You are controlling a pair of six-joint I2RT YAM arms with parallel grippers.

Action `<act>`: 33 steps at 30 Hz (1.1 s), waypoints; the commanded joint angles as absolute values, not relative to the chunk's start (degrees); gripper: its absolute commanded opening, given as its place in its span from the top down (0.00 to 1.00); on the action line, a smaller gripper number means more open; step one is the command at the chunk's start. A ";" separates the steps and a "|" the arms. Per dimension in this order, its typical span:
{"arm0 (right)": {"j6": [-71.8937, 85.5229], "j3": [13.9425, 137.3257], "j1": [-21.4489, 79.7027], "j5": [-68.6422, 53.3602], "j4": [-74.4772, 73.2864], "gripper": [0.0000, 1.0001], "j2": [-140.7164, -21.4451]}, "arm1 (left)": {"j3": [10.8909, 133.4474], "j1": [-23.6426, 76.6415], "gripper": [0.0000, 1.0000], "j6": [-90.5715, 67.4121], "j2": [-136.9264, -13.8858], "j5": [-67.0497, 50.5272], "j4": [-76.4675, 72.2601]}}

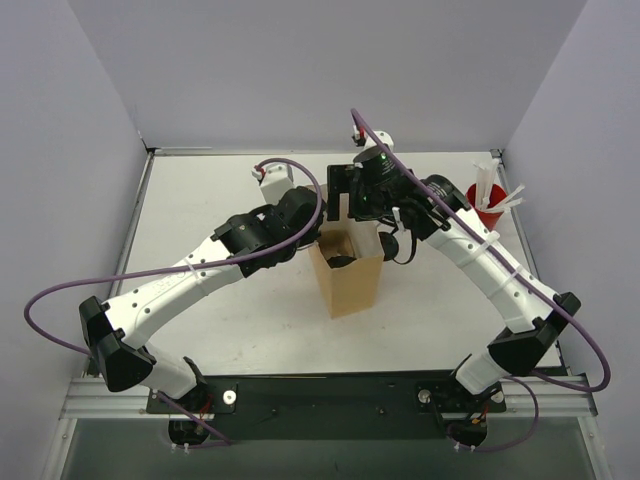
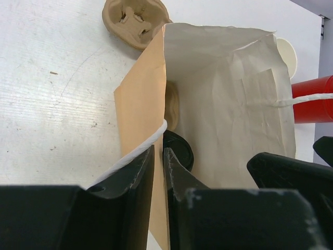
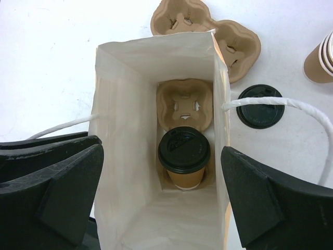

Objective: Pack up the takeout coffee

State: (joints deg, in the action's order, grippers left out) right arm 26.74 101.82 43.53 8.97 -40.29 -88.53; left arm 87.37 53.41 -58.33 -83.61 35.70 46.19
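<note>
The takeout coffee (image 3: pixel 183 156), a tan cup with a black lid on it, stands in a pulp carrier (image 3: pixel 183 101) at the bottom of the brown paper bag (image 3: pixel 125 104). The bag (image 1: pixel 350 285) stands upright mid-table. My right gripper (image 3: pixel 162 156) hangs open above the bag's mouth, one finger on each side, holding nothing. My left gripper (image 2: pixel 158 151) is at the bag's left rim with its jaws narrowly parted, and the bag's wall (image 2: pixel 140 104) and white string handle pass between them. The cup's lid (image 2: pixel 181 151) shows just past its fingertips.
One spare pulp carrier lies on the table behind the bag. A loose black lid (image 3: pixel 259 105) lies to its right, and a stack of tan cups (image 3: pixel 320 60) stands beyond that. A red cup with white sticks (image 1: pixel 487 203) stands at the back right.
</note>
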 commanded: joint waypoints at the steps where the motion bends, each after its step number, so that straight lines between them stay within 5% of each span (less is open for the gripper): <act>1: 26.54 104.24 43.24 9.14 -39.20 0.10 -84.91 | 89.74 52.82 0.75 -56.08 -82.53 36.39 43.16; 18: 22.59 102.40 42.72 16.96 -35.77 0.07 -75.94 | 88.51 51.77 0.60 -50.10 -80.86 33.23 36.74; 33: 26.63 92.91 26.56 15.91 -39.37 0.06 -73.83 | 87.90 50.71 0.54 -48.95 -78.93 30.32 37.09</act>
State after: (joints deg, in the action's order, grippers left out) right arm 25.47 94.89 29.04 15.70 -38.48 -74.63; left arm 87.37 51.24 -49.01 -82.02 31.33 38.76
